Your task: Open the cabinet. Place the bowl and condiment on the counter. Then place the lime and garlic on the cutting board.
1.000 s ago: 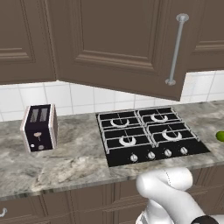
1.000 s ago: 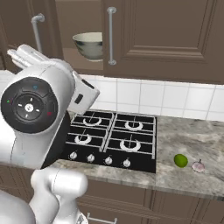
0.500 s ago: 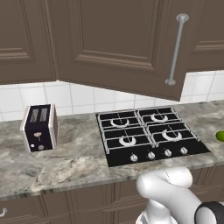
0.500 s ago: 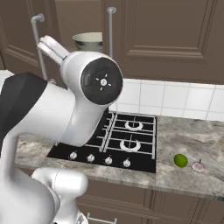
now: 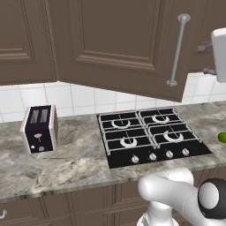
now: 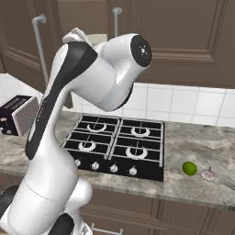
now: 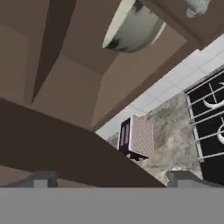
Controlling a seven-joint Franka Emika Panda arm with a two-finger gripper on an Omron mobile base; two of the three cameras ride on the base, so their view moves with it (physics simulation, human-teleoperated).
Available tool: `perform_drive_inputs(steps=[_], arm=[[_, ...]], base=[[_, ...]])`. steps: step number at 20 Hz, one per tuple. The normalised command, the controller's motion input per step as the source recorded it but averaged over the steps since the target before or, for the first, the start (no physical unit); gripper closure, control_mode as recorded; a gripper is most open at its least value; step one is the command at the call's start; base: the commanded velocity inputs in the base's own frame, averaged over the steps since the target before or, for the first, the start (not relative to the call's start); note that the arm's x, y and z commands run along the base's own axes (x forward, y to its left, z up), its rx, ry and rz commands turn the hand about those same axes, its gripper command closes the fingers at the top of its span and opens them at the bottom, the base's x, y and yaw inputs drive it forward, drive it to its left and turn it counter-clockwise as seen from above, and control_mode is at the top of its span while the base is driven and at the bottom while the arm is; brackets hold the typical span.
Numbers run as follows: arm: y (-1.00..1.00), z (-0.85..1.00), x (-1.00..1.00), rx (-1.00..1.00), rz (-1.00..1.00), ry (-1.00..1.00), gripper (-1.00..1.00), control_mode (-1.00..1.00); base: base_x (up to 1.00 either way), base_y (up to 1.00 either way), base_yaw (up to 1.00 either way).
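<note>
A white robot arm reaches up toward an open wall cupboard above a kitchen desk. In the hand view, the fingers [image 7: 111, 179] stand released, spread wide with nothing between them; one grey tip [image 7: 41, 178] sits at the lower left and the other at the lower right.

Just past the fingers, the dark brown edge of the cabinet [image 7: 65, 148] crosses the view and stands between them and the interior. Beyond it, up and slightly right of the fingers, one bowl [image 7: 133, 27], mottled grey-green outside, rests on the cabinet shelf, well apart from the fingers. Its contents cannot be seen from this angle. In the right base view only a pale sliver of the bowl [image 6: 97, 39] peeks out behind the arm's upper link.

Farther from the fingers lies the desk [image 5: 75, 163], grey-beige marbled stone. One dark toaster [image 5: 40, 128] with pale sides stands on it, beside one black four-burner hob [image 5: 148, 137] with a row of four knobs along its front.

Farthest from the fingers, on the desk beyond the hob's other end, one lime [image 6: 189, 168] lies just beside one small pale garlic bulb [image 6: 208, 174], the two close but apart. Two long grey bar handles [image 6: 39, 43] show on the cabinet doors in the right base view.
</note>
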Motion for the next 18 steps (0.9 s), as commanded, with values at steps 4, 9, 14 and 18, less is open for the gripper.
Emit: perform_drive_inputs(steps=[4, 9, 14, 18], arm=[[0.13, -0.26, 0.72, 0.26, 0.19, 0.37, -1.00, -1.00], [0.02, -0.25, 0.46, 0.29, 0.16, 0.34, -1.00, -1.00], [0.15, -0.06, 0.23, 0.22, 0.16, 0.21, -1.00, -1.00], [0.31, -0.01, 0.21, 0.19, 0.11, 0.24, -1.00, -1.00]], base=[[0.00, 0.00, 0.00], [0.00, 0.00, 0.00], [0.00, 0.00, 0.00], [0.00, 0.00, 0.00]])
